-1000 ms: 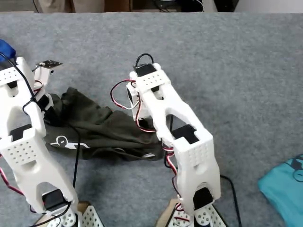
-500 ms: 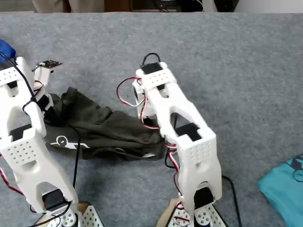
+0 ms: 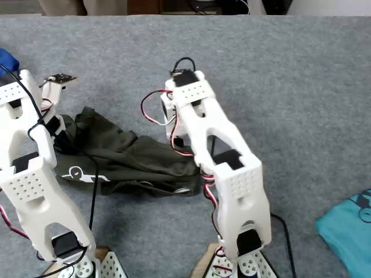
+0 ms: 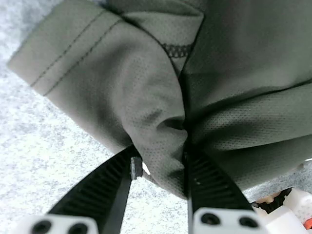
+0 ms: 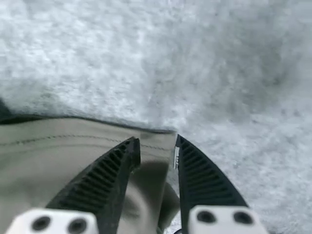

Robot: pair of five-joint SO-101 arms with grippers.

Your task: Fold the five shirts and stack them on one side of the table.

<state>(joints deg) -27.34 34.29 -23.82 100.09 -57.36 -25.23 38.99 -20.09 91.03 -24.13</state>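
1. Shows an olive shirt [image 3: 130, 162] lying crumpled in a long band across the near-left part of the grey counter [image 3: 278, 87], with a small white print [image 3: 75, 172] near its front edge.
2. Places the left arm [image 3: 32, 174] over the shirt's left end and the right arm [image 3: 217, 156] over its right end (each side matched by what its own wrist camera sees).
3. Finds the left claw [image 4: 161, 163] part open around a loose fold of the olive cloth, with the fabric lying between the two black ridged fingers [image 4: 114, 180].
4. Shows, in the same wrist view, a stitched sleeve hem [image 4: 63, 63] spread out beyond that fold over the grey surface.
5. Finds the right claw [image 5: 155, 146] pressed onto the shirt's hemmed edge near a corner, with a narrow strip of cloth between the part-open black fingers, the tips level with the stitched line, and bare counter just past them.
6. Leaves a teal shirt [image 3: 348, 234] at the near-right edge of the counter, well apart from the olive one and partly cut off at the border of the high view.
7. Catches a blue thing [image 3: 6, 59] at the far-left edge beside the left arm, too little of it visible to name.
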